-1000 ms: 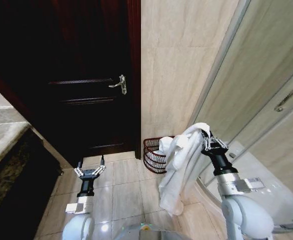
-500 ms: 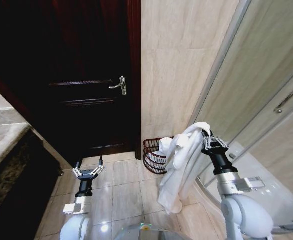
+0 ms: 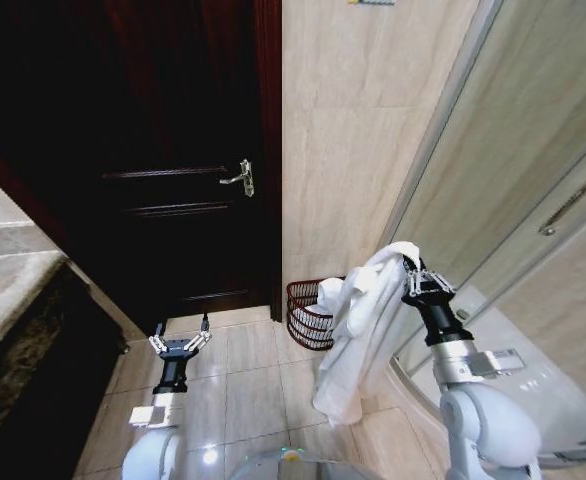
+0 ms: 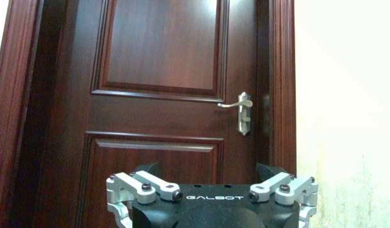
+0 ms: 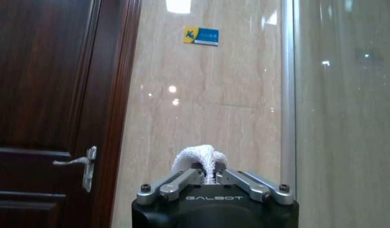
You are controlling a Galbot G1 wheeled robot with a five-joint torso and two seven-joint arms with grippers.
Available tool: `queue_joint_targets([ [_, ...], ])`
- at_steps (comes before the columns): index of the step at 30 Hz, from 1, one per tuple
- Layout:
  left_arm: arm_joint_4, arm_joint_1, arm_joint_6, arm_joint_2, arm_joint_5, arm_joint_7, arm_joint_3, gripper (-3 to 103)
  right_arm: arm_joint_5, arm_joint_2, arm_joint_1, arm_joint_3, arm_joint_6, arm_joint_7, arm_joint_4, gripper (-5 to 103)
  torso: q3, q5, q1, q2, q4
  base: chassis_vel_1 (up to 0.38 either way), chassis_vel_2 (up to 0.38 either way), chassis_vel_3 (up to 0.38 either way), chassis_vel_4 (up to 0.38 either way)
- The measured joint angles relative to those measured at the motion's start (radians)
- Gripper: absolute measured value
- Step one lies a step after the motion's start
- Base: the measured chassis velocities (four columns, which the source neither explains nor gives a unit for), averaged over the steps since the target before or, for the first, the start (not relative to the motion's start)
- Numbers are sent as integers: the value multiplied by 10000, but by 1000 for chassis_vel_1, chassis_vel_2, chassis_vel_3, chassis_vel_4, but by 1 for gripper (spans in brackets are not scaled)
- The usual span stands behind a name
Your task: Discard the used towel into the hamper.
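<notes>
Clenched on a pinch of white cloth, the right gripper (image 3: 417,281) holds the towel (image 3: 358,335) up at the right of the scene, near the glass shower door (image 3: 533,200). In the right wrist view the two fingers (image 5: 182,180) meet around a small tuft of terry that pokes up between them, so the grasp looks firm. From that pinch the towel hangs down in a long fold, its lower end clear of the tiled floor (image 3: 253,375).

Beyond the towel and a little to its left, the hamper (image 3: 308,312) stands on the floor against the beige wall (image 3: 343,150), just right of the dark wooden door (image 3: 173,150). Part of its rim is hidden behind the hanging cloth, and something pale already seems to lie inside it, though I cannot tell what.

Spread apart and grasping nothing, the left gripper (image 3: 180,343) is held low at the near left, pointed toward the door; the left wrist view faces the door panels and the lever handle (image 4: 241,109).

As I judge it, the pick-up is done and the towel is in the air, nearer than the hamper and not yet over its mouth. Left to do: bring the cloth over the opening and let it go.
</notes>
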Motion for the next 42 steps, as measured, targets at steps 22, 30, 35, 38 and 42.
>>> queue_joint_targets([
  [22,-87,-89,212,-501,387,255,-2,100,661,-298,341,-4,-17,153,-366,4,617,1,508,1125,0,0,0,0,0],
  [30,-189,-48,258,-560,404,395,21,100,622,-322,301,16,-4,143,-348,4,878,1,725,1604,0,0,0,0,0],
  [35,-247,2,257,-548,403,430,5,100,578,-342,332,31,-1,93,-324,4,985,-1,817,1803,0,0,0,0,0],
  [38,-358,90,237,-497,356,419,-30,100,517,-345,386,19,28,71,-357,4,1102,0,914,2015,0,0,0,0,0],
  [42,-459,211,225,-466,350,394,-47,100,422,-360,469,34,138,30,-410,4,1162,1,954,2114,0,0,0,0,0],
])
